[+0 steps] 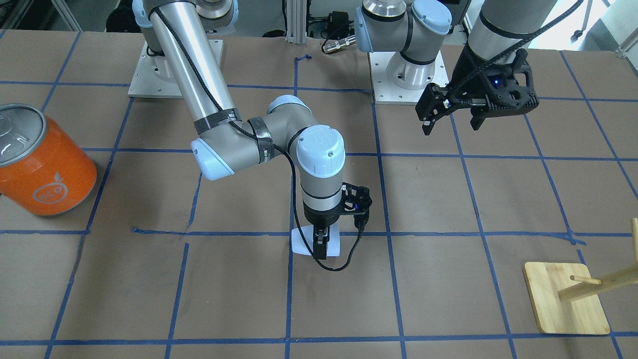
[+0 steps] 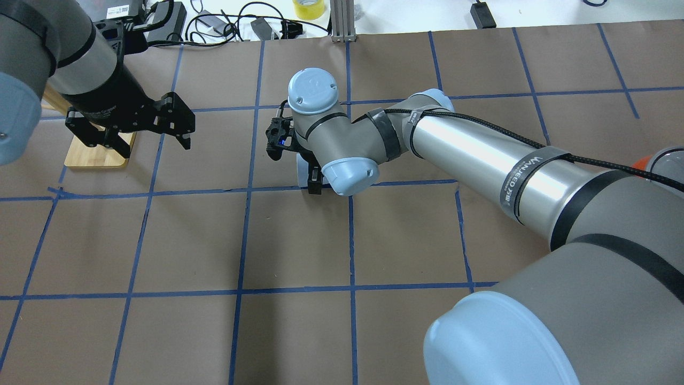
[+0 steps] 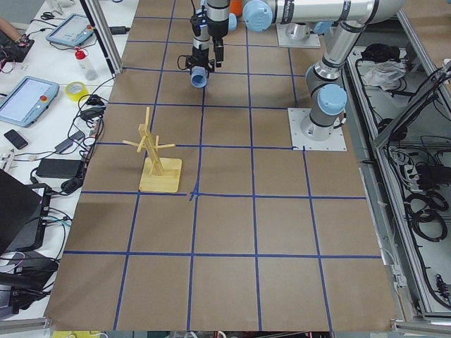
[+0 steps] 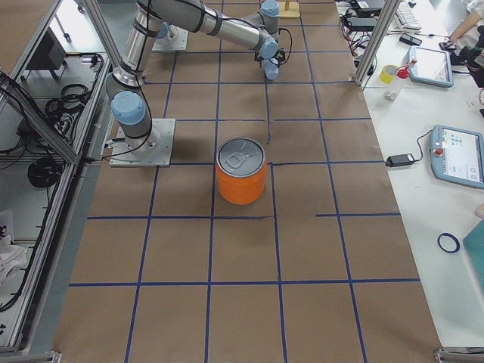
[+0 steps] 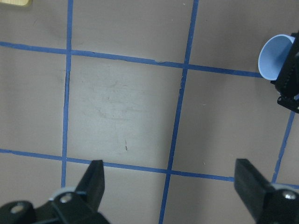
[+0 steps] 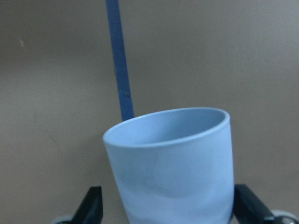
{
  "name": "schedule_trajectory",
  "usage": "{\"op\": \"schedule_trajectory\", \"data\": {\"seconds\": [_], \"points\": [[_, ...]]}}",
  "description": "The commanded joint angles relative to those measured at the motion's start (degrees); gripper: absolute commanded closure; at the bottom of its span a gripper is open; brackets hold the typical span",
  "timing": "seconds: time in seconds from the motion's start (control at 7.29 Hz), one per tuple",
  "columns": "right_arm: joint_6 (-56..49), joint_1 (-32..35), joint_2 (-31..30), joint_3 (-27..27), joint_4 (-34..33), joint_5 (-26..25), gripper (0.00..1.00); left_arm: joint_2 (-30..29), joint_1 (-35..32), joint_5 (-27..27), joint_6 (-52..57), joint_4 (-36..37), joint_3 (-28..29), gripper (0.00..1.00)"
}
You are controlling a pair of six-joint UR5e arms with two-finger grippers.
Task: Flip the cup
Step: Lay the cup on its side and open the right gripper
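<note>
Right gripper open around cup, cup tipped sideways | flip looks half done, turn-over and set-down pending | left gripper spread, idle

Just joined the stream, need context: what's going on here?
The right gripper is open around the small pale blue plastic tumbler near the middle of the table, the tumbler tipped on its side, mouth towards the robot's left. The left gripper hangs open and empty above the table. The big orange can and wooden peg stand sit apart, untouched.
</note>
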Motion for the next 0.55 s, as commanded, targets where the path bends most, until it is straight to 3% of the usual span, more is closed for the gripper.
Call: {"op": "schedule_trajectory", "data": {"seconds": [0.0, 0.14, 0.41], "points": [[0.1, -2.1, -4.7, -0.9, 8.7, 0.9, 0.0, 0.1, 0.0, 0.2, 0.0, 0.5, -0.2, 0.0], [0.2, -4.8, -8.0, -0.9, 15.5, 1.2, 0.0, 0.0, -0.1, 1.9, 0.0, 0.5, -0.3, 0.0], [1.5, -11.2, -14.3, -0.9, 22.6, 2.8, 0.0, 0.2, -0.1, 3.1, 0.1, 0.5, -0.4, 0.0]]}}
